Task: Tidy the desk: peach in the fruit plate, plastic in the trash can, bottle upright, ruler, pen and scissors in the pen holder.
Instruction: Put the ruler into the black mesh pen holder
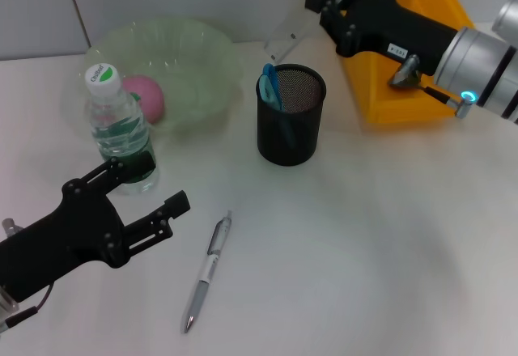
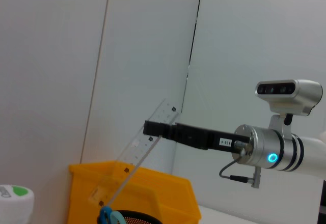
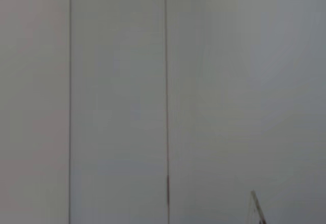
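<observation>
My right gripper (image 1: 314, 2) is shut on a clear ruler (image 1: 288, 34), held slanting in the air behind the black mesh pen holder (image 1: 291, 125). From the left wrist view, the ruler (image 2: 147, 150) angles down from the right gripper (image 2: 152, 128) toward the holder. Blue scissors (image 1: 271, 89) stand inside the holder. A silver pen (image 1: 207, 271) lies on the table in front. The bottle (image 1: 120, 129) stands upright at the left. A pink peach (image 1: 146, 95) rests in the green fruit plate (image 1: 206, 57). My left gripper (image 1: 154, 198) hangs open beside the bottle. The plastic is out of view.
A yellow trash can (image 1: 396, 101) sits at the back right, under the right arm. It also shows as the yellow bin (image 2: 153, 193) behind the holder's rim. The right wrist view shows only wall panels and the ruler's tip (image 3: 257, 208).
</observation>
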You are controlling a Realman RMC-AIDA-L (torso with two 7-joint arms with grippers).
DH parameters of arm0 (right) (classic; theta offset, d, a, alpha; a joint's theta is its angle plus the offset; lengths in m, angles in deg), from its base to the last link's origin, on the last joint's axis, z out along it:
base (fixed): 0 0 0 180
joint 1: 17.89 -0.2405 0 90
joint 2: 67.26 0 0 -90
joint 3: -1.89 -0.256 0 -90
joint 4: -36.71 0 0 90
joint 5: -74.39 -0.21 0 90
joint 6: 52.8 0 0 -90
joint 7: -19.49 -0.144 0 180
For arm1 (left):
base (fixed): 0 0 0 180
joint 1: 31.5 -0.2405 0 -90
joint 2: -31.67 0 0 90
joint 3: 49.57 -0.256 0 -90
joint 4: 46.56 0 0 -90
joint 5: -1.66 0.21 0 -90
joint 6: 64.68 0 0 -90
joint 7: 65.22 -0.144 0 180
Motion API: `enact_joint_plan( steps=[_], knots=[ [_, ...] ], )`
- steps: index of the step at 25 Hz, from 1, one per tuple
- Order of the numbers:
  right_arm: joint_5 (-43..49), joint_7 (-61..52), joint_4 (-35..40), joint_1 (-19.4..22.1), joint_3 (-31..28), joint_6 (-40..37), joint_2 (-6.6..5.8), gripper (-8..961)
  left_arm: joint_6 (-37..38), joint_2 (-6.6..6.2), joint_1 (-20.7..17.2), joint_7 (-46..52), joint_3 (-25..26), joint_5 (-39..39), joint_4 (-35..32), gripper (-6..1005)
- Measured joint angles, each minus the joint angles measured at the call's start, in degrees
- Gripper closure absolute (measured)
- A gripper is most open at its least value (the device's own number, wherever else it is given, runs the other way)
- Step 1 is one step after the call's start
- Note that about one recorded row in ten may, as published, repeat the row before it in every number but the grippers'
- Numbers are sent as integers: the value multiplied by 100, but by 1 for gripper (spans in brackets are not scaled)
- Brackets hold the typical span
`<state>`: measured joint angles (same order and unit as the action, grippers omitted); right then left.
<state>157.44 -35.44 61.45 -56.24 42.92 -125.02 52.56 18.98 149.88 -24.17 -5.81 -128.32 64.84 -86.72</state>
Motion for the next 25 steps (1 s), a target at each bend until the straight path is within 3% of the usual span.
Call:
enact_joint_plan(
  steps=[7, 16, 25],
  knots=[
    [-150, -314, 228, 117, 85, -76, -10, 923, -8, 0, 36, 0, 1, 22, 23, 217],
    [-148, -1454, 1557, 732, 1570, 588, -5, 921, -5, 0, 64, 69, 1, 37, 51, 218],
    [-167, -1527, 1643, 772, 1704, 811, -2, 918, -8, 0, 84, 80, 0, 37, 65, 218]
  ],
)
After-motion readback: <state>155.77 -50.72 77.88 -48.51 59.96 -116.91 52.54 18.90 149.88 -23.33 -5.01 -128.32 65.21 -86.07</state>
